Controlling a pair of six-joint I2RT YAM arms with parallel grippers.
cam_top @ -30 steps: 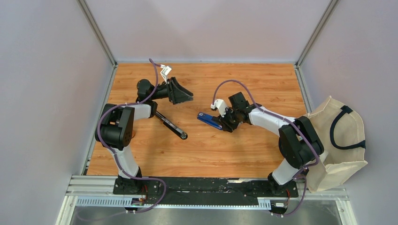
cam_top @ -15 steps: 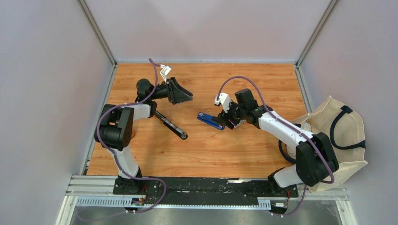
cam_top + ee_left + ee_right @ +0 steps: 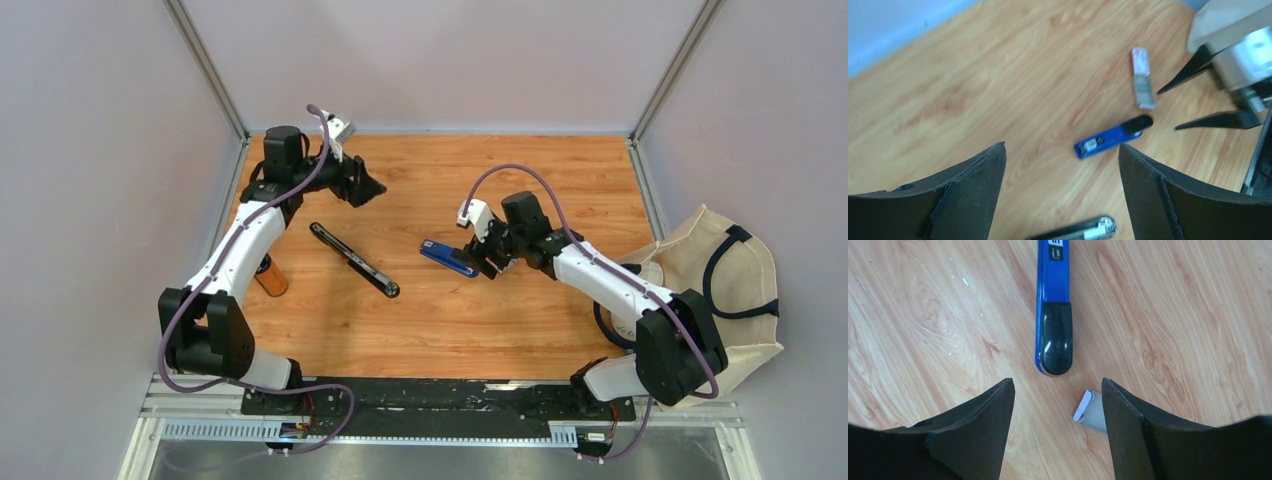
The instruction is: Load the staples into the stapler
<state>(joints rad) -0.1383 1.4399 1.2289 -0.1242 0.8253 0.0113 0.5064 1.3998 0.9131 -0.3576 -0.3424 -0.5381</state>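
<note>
A blue stapler (image 3: 446, 258) with a black end (image 3: 1056, 337) lies flat at the middle of the wooden table. The staples (image 3: 1091, 412) sit in a tiny white box with a red label, on the wood just inside my right gripper's right finger. They also show as the staples (image 3: 1142, 77) in the left wrist view, grey strip sticking out of the box. My right gripper (image 3: 1057, 385) is open, low over the table right behind the stapler's black end, holding nothing. My left gripper (image 3: 364, 187) hovers open and empty at the back left.
A long black bar with a metal end (image 3: 355, 260) lies left of the blue stapler. An orange cylinder (image 3: 270, 278) stands near the left edge. A beige cloth bag (image 3: 725, 290) hangs off the table's right side. Walls close in the back and sides.
My right jaws have spread wider beside the stapler's end and that arm's elbow has swung outward. My left arm has stretched toward the back left corner, gripper still open.
</note>
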